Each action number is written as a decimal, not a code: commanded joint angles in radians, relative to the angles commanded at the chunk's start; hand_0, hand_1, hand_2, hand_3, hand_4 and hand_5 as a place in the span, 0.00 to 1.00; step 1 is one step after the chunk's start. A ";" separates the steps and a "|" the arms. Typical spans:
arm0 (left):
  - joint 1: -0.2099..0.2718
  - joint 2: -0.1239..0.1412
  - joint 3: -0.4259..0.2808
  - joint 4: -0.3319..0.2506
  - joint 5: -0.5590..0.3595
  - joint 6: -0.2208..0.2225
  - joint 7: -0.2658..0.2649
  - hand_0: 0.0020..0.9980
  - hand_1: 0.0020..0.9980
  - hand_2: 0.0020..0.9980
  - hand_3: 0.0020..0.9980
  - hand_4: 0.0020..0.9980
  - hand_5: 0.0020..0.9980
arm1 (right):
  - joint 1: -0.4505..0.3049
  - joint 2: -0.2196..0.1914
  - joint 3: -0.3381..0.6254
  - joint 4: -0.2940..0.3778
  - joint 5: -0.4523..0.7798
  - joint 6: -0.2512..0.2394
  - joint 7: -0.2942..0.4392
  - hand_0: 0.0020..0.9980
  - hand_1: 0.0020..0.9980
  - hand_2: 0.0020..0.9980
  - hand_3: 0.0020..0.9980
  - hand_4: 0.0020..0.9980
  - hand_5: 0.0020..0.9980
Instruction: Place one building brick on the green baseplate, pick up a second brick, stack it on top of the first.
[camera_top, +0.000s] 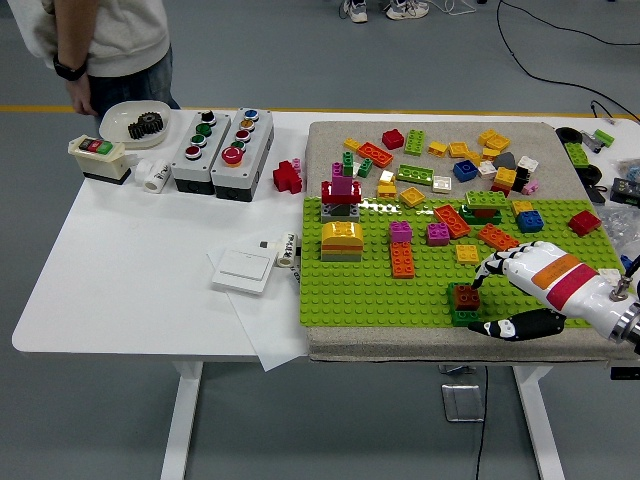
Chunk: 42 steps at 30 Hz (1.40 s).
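A small brown brick (465, 296) sits stacked on a dark green brick (460, 317) at the near right of the green baseplate (370, 290). My right hand (482, 303), white with a red and orange band, comes in from the right just beside this stack. Its fingers (490, 268) arch over the brown brick's right side and the black thumb (505, 326) lies low beside the plate's front edge. The hand looks open, with nothing in its grasp. Several other bricks stand on the plate, among them a yellow and grey stack (342, 240) and an orange brick (402, 260).
Several loose bricks (450, 155) lie on the grey mat behind the plate. Two button boxes (222, 140), a white bowl with a gear (135, 122) and a white switch (245, 270) stand on the left. A person (90, 45) stands at the far left corner.
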 joint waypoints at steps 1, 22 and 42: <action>0.000 0.000 0.000 0.000 0.000 0.000 0.000 0.78 0.76 0.76 0.60 0.66 0.68 | 0.000 0.001 0.002 -0.002 0.003 -0.005 -0.001 0.63 0.63 0.69 0.61 0.90 0.79; 0.000 -0.001 0.002 0.000 -0.003 0.000 -0.001 0.77 0.76 0.76 0.60 0.66 0.68 | 0.031 0.035 0.013 -0.081 0.038 -0.091 -0.165 0.76 0.74 0.81 0.89 0.93 0.77; 0.001 -0.001 0.006 0.000 -0.012 0.001 -0.003 0.78 0.76 0.76 0.60 0.66 0.68 | 0.168 0.092 -0.024 -0.306 0.239 -0.139 -0.238 0.81 0.79 0.86 0.91 1.00 0.72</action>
